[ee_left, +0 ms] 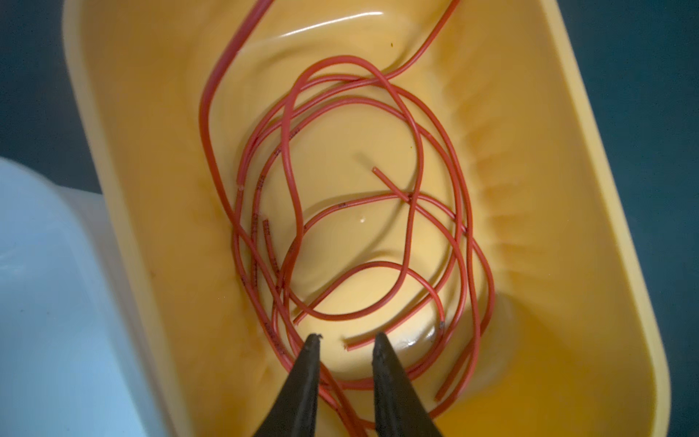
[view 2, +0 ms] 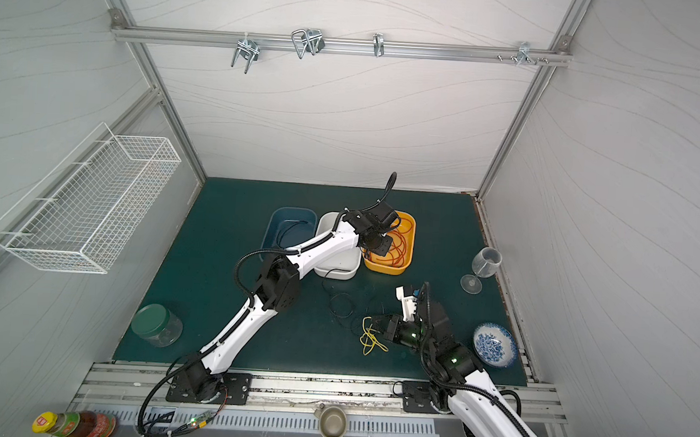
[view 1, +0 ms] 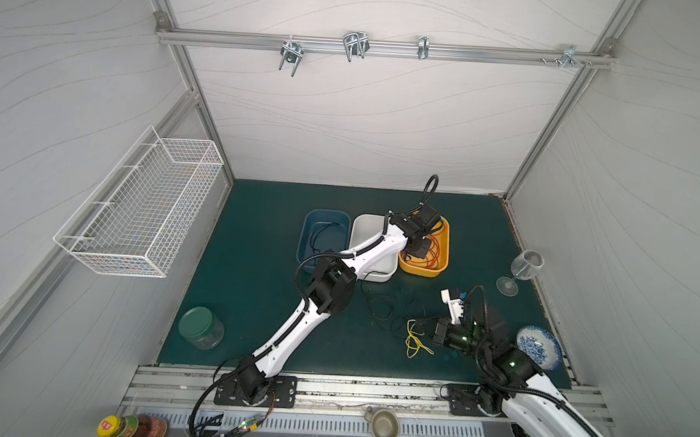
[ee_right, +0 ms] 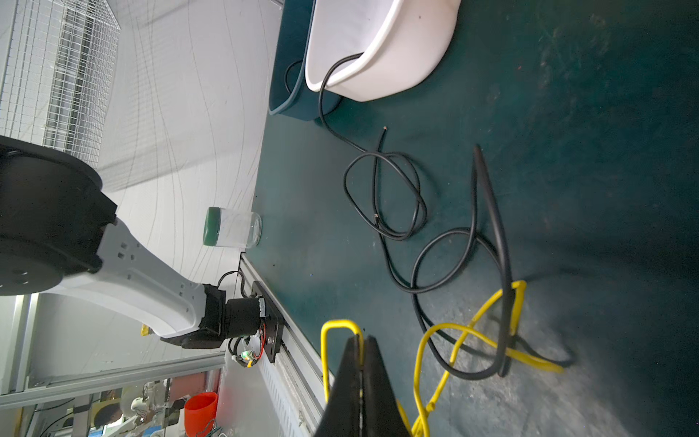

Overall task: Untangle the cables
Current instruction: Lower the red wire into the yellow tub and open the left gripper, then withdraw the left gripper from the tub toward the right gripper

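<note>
Below the released, empty left claw (ee_left: 347, 336), sorting red cables (ee_left: 410, 198) into the yellow bin (ee_left: 529, 189); likely next, easing the yellow cable (ee_right: 324, 363), clenched in the right claw (ee_right: 364, 338), off the black cables (ee_right: 503, 261).

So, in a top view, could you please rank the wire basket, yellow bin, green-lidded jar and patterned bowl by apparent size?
1. wire basket
2. yellow bin
3. green-lidded jar and patterned bowl: they look about alike, so not ranked.

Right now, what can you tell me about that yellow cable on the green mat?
The yellow cable is thin and bright, plastic-coated by its look. It sprawls in loose, crossing loops on the green mat. The right claw is shut on one loop, and a black cable lies tangled across the rest.
</note>
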Robot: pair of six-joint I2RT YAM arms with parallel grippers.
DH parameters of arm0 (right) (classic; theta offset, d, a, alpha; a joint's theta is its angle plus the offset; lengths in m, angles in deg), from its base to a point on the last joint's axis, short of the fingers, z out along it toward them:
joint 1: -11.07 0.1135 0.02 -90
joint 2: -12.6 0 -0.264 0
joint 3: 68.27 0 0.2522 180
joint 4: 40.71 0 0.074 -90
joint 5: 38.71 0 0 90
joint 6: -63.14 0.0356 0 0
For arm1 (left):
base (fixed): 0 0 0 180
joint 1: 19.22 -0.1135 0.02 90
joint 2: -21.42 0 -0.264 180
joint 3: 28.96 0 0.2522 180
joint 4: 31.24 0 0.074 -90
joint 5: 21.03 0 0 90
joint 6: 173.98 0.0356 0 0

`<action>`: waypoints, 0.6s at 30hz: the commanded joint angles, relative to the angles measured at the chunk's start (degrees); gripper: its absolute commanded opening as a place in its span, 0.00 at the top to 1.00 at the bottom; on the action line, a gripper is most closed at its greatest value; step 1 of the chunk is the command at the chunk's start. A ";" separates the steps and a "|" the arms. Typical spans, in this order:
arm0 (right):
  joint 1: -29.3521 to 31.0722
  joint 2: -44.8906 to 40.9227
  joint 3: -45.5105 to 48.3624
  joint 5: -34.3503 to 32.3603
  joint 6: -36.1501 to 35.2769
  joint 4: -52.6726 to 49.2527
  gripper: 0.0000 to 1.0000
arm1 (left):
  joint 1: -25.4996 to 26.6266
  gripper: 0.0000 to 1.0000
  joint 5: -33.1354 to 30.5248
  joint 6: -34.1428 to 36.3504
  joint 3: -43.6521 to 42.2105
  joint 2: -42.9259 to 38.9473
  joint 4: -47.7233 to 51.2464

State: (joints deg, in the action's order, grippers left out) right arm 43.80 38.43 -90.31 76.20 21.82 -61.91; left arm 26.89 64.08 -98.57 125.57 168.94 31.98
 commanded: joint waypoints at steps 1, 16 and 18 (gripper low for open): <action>0.49 0.10 -0.13 -0.44 1.16 0.95 1.00 | -0.33 0.62 0.41 0.63 0.76 -3.46 -1.02; 1.19 1.04 -2.69 -2.49 1.19 -1.52 1.00 | -1.26 0.38 -1.00 0.98 -3.56 -16.50 -0.61; 1.19 1.41 -3.51 -2.49 1.24 -1.44 1.00 | -1.59 0.38 -0.51 0.39 -8.26 -20.34 -1.53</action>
State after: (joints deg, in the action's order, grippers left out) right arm 44.61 39.50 -91.12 74.58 21.87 -63.05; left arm 25.78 63.66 -97.72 120.35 153.34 31.74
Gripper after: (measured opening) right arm 0.046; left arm 0.619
